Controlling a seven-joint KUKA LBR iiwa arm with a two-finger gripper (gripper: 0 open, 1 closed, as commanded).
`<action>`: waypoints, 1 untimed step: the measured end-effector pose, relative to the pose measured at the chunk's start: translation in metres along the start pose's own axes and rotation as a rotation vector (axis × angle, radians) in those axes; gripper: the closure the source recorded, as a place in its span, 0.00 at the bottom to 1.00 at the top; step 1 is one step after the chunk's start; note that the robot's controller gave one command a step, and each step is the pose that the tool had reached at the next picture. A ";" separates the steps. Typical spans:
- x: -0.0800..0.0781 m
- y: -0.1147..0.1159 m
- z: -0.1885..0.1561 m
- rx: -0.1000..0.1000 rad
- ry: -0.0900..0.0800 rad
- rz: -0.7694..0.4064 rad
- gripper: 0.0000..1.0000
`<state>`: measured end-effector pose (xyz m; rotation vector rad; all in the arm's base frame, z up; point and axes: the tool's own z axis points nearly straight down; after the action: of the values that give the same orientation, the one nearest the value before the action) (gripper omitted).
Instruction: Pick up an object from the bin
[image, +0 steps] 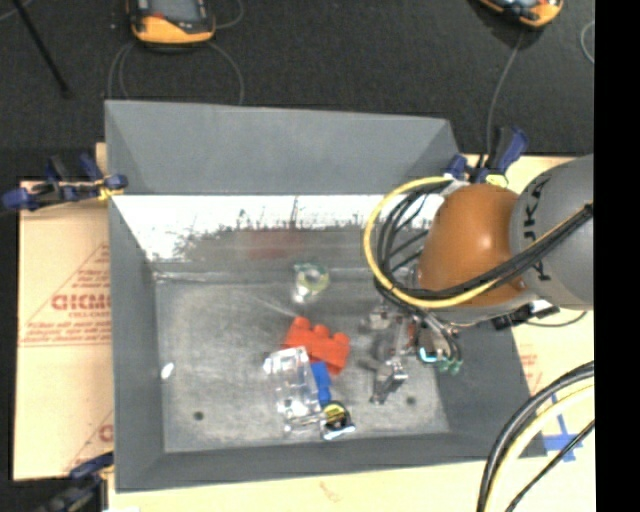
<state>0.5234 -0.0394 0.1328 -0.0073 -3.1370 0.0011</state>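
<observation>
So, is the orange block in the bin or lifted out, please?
In the bin: the orange block lies on its floor near the middle, just left of the gripper.

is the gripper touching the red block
Apart. The camera view shows a strip of bare bin floor between the gripper and the red block.

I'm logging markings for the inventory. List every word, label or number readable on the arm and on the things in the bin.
"KA": dark letters on the grey arm link beside the orange cover; the rest of the word is not readable.
Red block: no text.
Clear plastic piece: no text.
Yellow-and-black thing: any marking is too small to read.
</observation>
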 end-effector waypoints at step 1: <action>-0.069 0.020 0.061 0.002 -0.008 -0.134 0.00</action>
<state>0.5924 -0.0192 0.0719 0.2027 -3.1385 0.0034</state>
